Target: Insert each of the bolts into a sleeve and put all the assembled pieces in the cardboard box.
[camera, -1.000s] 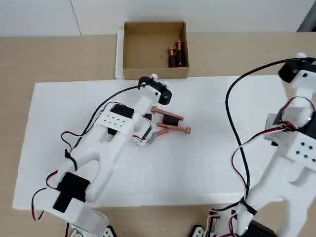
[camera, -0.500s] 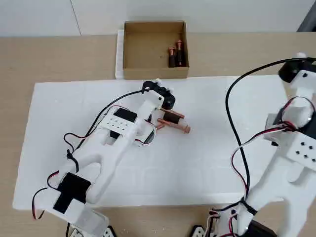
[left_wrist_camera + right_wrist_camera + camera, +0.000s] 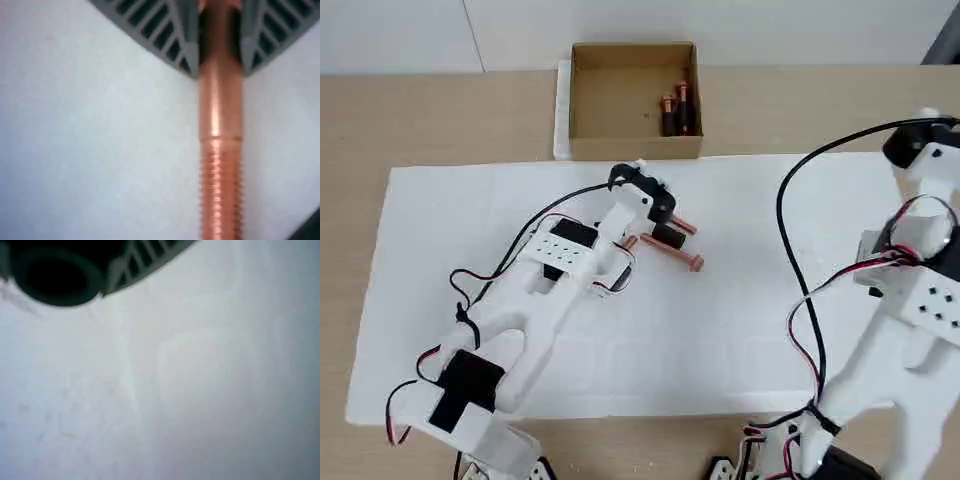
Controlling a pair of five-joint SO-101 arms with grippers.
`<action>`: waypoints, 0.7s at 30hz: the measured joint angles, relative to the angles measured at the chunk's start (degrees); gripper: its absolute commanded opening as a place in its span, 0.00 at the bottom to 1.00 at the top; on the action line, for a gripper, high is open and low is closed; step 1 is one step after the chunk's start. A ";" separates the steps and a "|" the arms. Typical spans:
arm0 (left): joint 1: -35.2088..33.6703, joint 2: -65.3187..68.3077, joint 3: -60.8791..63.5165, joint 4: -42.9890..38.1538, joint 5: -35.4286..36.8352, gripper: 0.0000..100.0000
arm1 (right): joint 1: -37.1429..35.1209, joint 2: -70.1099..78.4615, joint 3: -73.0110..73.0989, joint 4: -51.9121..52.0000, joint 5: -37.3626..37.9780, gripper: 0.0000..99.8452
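My left gripper (image 3: pixel 633 244) is at the middle of the white mat, shut on a copper bolt (image 3: pixel 220 125) that sticks out between its grey fingers (image 3: pixel 150 30) with the threaded end pointing away. In the high view this bolt (image 3: pixel 675 254) lies slanted just above the mat. Touching it is a loose black sleeve (image 3: pixel 667 237). The cardboard box (image 3: pixel 590 100) at the back holds two assembled pieces (image 3: pixel 675 110) by its right wall. My right gripper (image 3: pixel 75 270) hangs over the mat's right side, shut on a black sleeve (image 3: pixel 55 275) whose open end faces the camera.
The white foam mat (image 3: pixel 750 330) covers most of the wooden table (image 3: pixel 440 120). Black and red cables trail from both arms. The right arm (image 3: pixel 920 290) stands near the mat's right edge, and bare mat lies between the two arms.
The left gripper has swung a little away from the box and taken hold of the loose bolt. The right arm has stayed put.
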 measured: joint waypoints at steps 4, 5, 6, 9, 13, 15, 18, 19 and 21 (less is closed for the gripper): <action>0.70 0.00 -0.09 1.41 -2.81 0.01 | 0.00 0.00 0.00 0.00 0.00 0.00; 0.70 0.00 -0.09 1.85 -3.52 0.01 | 0.00 0.00 0.00 0.00 0.00 0.00; 0.70 0.00 -0.44 2.55 -4.31 0.01 | 0.00 0.00 0.00 0.00 0.00 0.00; 0.79 0.00 -1.93 5.45 -7.30 0.01 | 0.00 0.00 0.00 0.00 0.00 0.00; 0.79 0.00 -5.10 10.37 -11.34 0.01 | 0.00 0.00 0.00 0.00 0.00 0.00; 0.79 0.00 -7.12 12.84 -13.98 0.01 | 0.00 0.00 0.00 0.00 0.00 0.00; 0.79 0.00 -10.20 17.05 -19.25 0.01 | 0.00 0.00 0.00 0.00 0.00 0.00; 0.79 0.00 -11.16 18.55 -20.84 0.01 | 0.00 0.00 0.00 0.00 0.00 0.00; 0.35 0.00 -13.01 20.92 -24.26 0.01 | 0.00 0.00 0.00 0.00 0.00 0.00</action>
